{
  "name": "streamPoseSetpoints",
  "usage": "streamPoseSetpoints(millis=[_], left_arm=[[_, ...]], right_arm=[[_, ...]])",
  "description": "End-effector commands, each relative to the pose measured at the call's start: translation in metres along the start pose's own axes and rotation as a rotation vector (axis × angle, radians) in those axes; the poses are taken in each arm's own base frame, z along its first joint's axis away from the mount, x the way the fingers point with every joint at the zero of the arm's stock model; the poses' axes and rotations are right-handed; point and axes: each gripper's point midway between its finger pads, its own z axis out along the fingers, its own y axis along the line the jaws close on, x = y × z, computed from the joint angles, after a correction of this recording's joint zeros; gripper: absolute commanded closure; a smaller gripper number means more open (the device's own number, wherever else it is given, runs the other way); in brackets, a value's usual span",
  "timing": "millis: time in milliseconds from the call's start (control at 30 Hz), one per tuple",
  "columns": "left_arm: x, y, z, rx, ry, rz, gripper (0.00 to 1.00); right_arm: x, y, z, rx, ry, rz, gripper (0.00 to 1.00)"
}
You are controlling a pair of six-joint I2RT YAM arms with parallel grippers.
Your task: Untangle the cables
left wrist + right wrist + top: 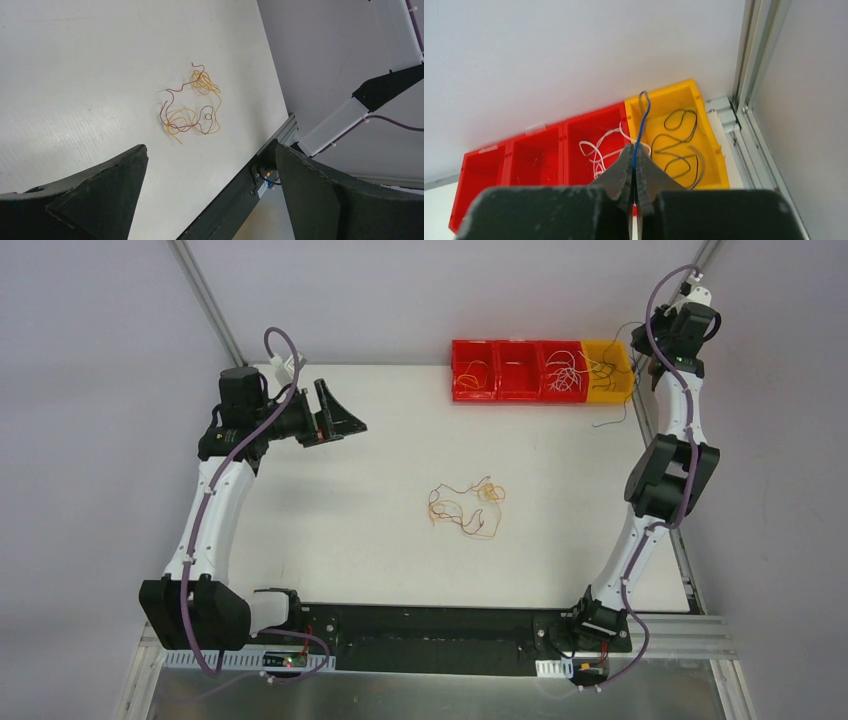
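The cables lie as a loose tangle of orange, yellow and dark red strands in the middle of the white table. The left wrist view shows the cables ahead of my left gripper. That left gripper is open and empty, raised above the table's far left, well apart from the tangle. My right gripper is shut on a thin blue wire, which rises from its tips above the yellow bin. In the top view the right gripper is at the far right, by the bins.
A row of red bins and one yellow bin stands at the table's far right. One red bin holds white wires and the yellow one holds dark wires. A thin dark wire lies on the table in front of the yellow bin.
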Motion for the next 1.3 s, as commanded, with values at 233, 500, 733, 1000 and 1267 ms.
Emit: streamPoseSetpoints(millis=[233,500,733,1000,1267], left_arm=[[0.013,0.01,0.001,0.001,0.042,0.008,0.01],[0.02,0.021,0.006,-0.016,0.066,-0.019,0.01],[0.026,0.032,0.008,-0.047,0.088,-0.033,0.01],[0.03,0.043,0.013,-0.067,0.104,-0.048,0.01],[0.03,0.043,0.013,-0.07,0.103,-0.05,0.01]], right_arm=[[-0.128,0.03,0.016,-0.113,-0.433,-0.134,1.0],[-0.146,0.045,0.035,-0.122,-0.635,-0.296,1.0],[-0.137,0.039,0.056,-0.066,-0.788,-0.4,1.0],[-0.107,0.028,0.075,-0.072,-0.806,-0.478,1.0],[-0.089,0.006,0.08,-0.077,-0.745,-0.539,1.0]])
